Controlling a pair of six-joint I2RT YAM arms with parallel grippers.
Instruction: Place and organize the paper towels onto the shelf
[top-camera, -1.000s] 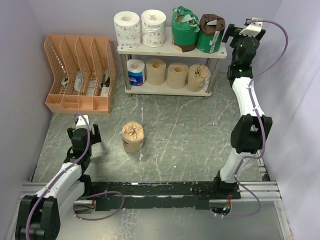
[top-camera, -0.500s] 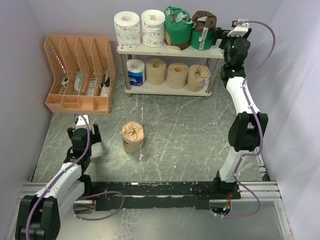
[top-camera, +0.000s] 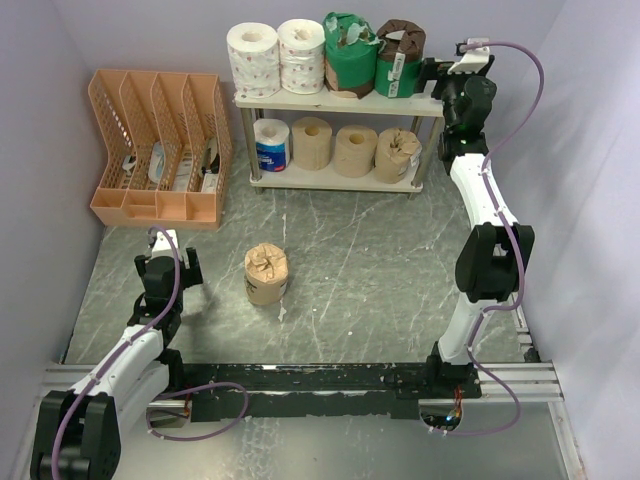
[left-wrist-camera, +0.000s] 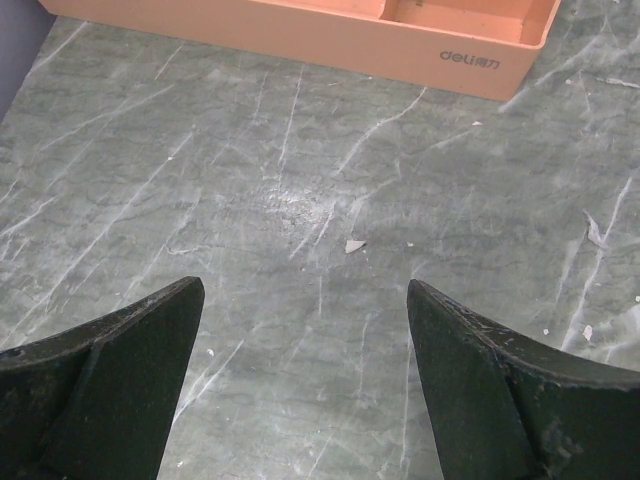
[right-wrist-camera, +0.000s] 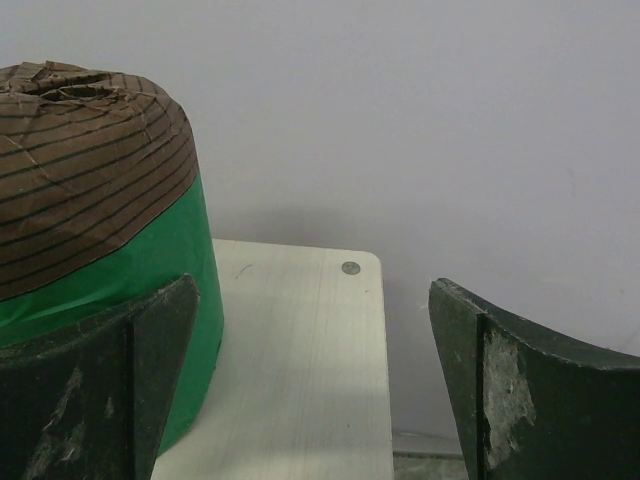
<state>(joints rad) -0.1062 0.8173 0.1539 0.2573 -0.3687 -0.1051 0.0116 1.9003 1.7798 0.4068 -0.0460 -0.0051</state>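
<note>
At the near edge, the left gripper (left-wrist-camera: 305, 290) is held low over the marbled tabletop (left-wrist-camera: 300, 180) with its jaws wide apart and nothing between them. To the right of it, one brown-paper-wrapped roll (top-camera: 266, 274) is left standing on the table, well apart from the shelf (top-camera: 300, 100). Farther back, four rolls are lined along each tier.

At the top board's right end, the right gripper (right-wrist-camera: 312, 290) is spread wide and empty, with one finger beside the green roll with the brown band (right-wrist-camera: 110, 200); contact cannot be told. The step is judged to be tidying of the top row. A withdrawal without catching that roll is called for next, then a reach for the table roll. Only a bare strip by the board's corner is left free, and the walls are close.
</note>
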